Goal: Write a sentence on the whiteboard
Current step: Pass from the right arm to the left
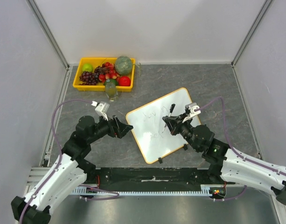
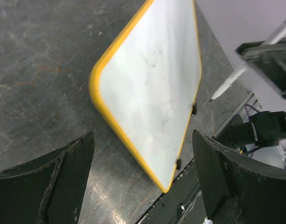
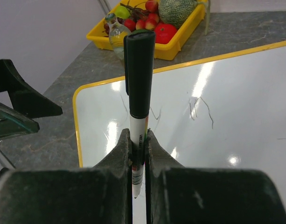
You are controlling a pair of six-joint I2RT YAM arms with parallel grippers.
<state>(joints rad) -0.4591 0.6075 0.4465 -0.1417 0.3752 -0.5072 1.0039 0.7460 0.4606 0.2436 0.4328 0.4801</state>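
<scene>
A yellow-framed whiteboard [image 1: 157, 127] lies askew on the grey worktop [image 1: 217, 88] between the arms, bearing faint strokes of the sentence [image 3: 198, 107]. The right gripper [image 3: 138, 140] clamps a black marker [image 3: 139, 70] upright over the board, and the left gripper [image 1: 128, 128] gapes beside its left corner. Writing seems midway; next, the right gripper must hand the marker over to the left gripper.

We count one whiteboard [image 1: 152, 135], two black clips [image 1: 160, 160] on its edge, one black-capped marker [image 3: 139, 70], one yellow fruit tray [image 1: 89, 87], one melon [image 1: 124, 65], and one small clear bottle [image 1: 110, 88].
</scene>
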